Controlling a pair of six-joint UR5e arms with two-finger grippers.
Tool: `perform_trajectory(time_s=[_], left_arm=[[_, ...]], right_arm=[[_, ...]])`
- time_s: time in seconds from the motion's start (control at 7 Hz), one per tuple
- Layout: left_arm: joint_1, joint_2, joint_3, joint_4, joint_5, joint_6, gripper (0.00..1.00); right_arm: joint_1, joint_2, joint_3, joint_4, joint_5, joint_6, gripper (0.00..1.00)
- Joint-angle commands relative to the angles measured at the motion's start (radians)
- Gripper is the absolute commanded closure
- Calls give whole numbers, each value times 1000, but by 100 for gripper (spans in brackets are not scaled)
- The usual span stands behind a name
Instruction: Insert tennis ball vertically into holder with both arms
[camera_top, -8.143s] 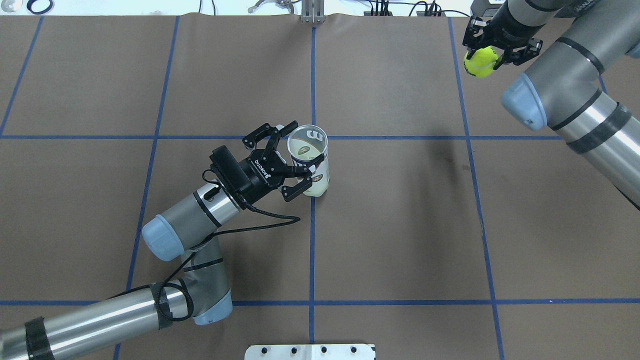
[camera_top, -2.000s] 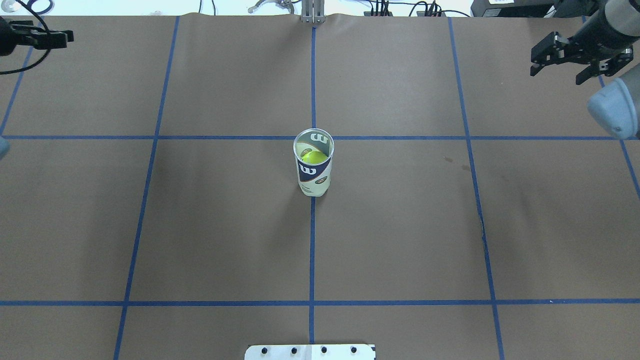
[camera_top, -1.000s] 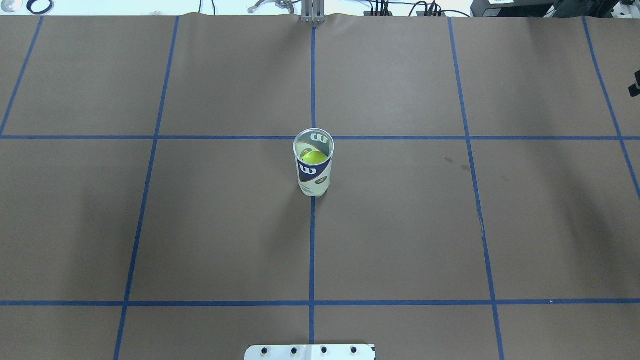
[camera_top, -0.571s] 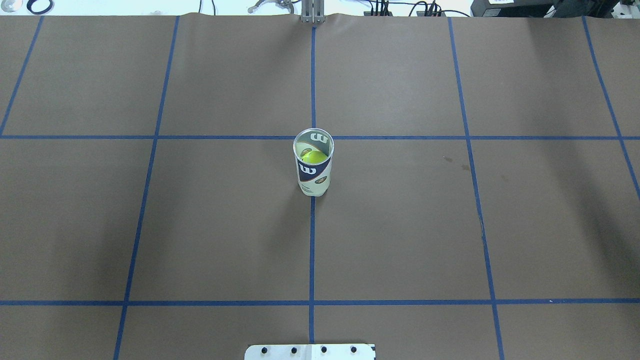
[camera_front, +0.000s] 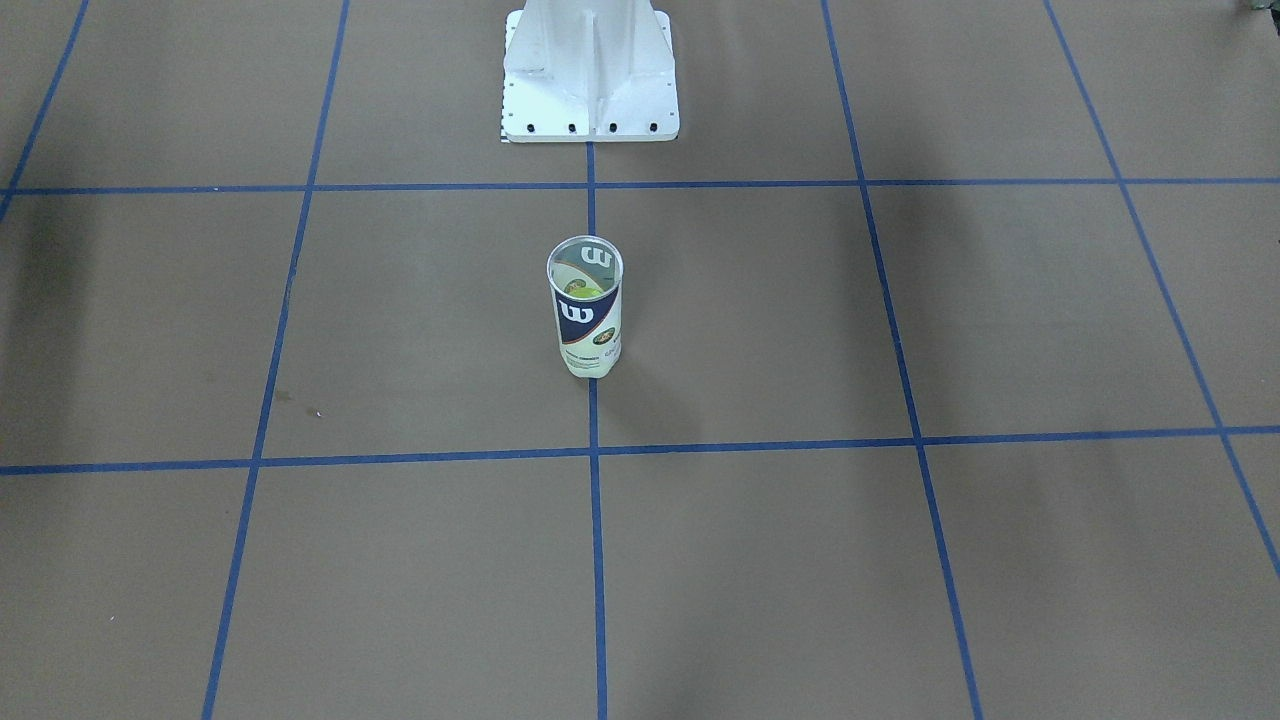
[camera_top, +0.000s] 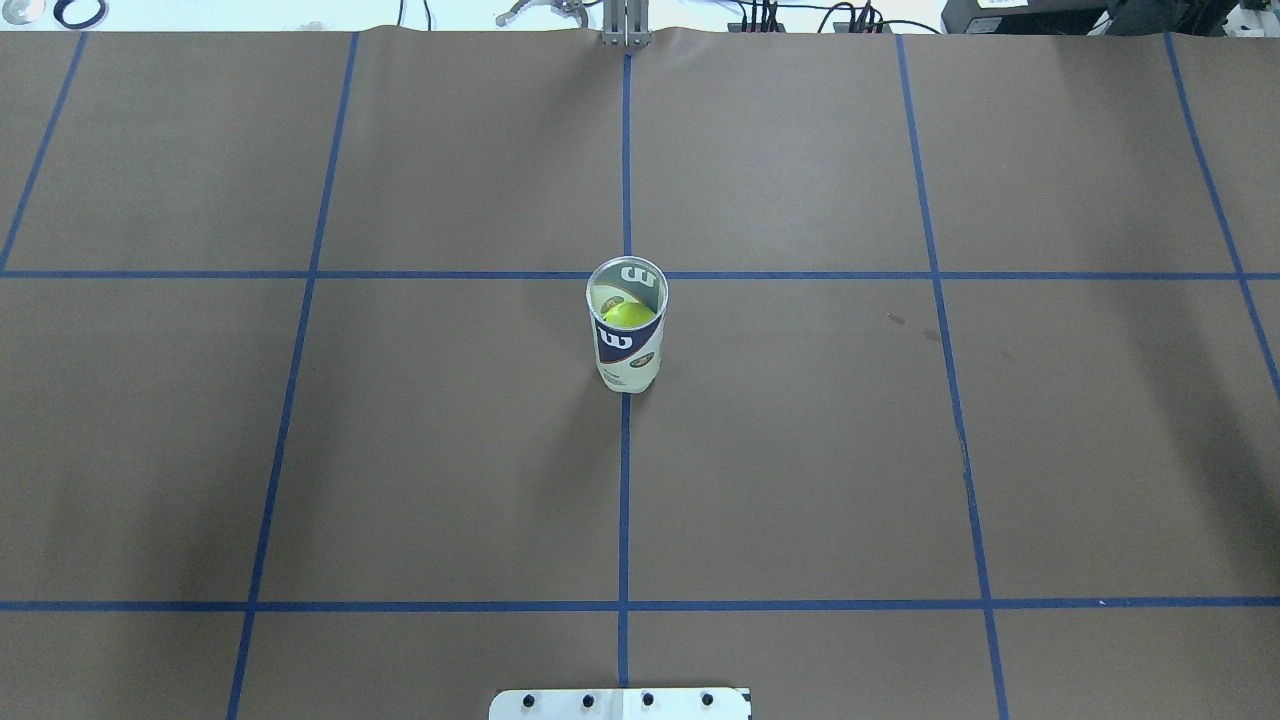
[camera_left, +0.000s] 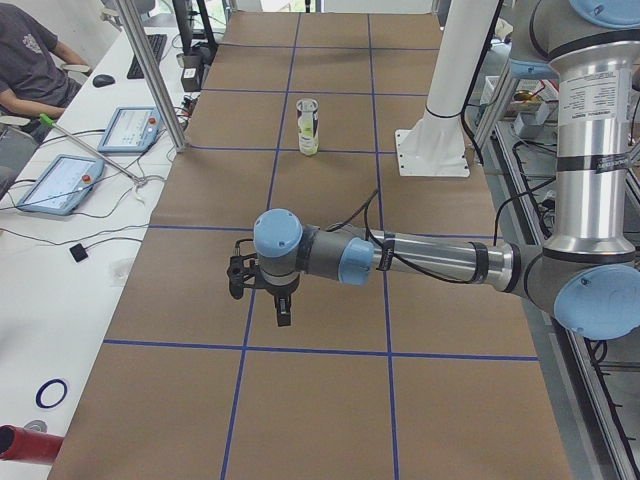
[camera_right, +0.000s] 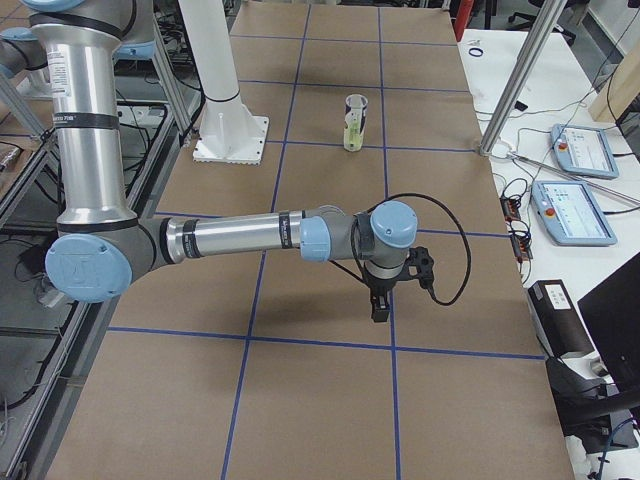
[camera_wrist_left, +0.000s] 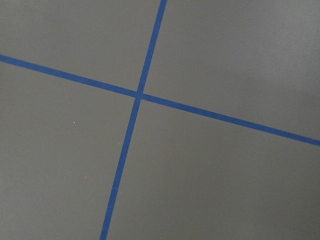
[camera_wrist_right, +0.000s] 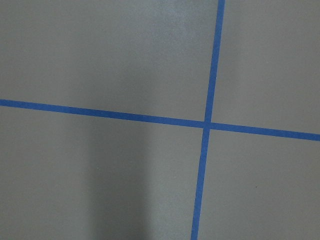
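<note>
Holder: standing upright at mid-table on the brown-papered table, base sitting on the centre blue tape line, mouth facing up. Keeping a yellow-green tennis ball inside, showing through the open top. Left gripper: hanging low over the table's left end, pointing down, well apart from the holder; fingers are standing wide apart. Right gripper: hanging likewise over the right end, its fingers spread wide too. Wrist cameras: showing only paper and crossing tape.
</note>
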Motion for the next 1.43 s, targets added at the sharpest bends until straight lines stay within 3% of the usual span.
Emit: perform_trajectory(time_s=[0.0, 0.29, 0.71, 1.29], left_arm=[[0, 10, 7, 11, 25, 85, 1], [-3, 5, 0, 11, 111, 122, 1], [-5, 11, 6, 119, 99, 265, 1], [-23, 10, 3, 184, 96, 274, 1]], right_arm=[[1, -3, -1, 0, -1, -3, 1], [1, -5, 2, 1, -1, -5, 1], [1, -5, 3, 3, -3, -5, 1], [1, -12, 12, 3, -4, -5, 1]])
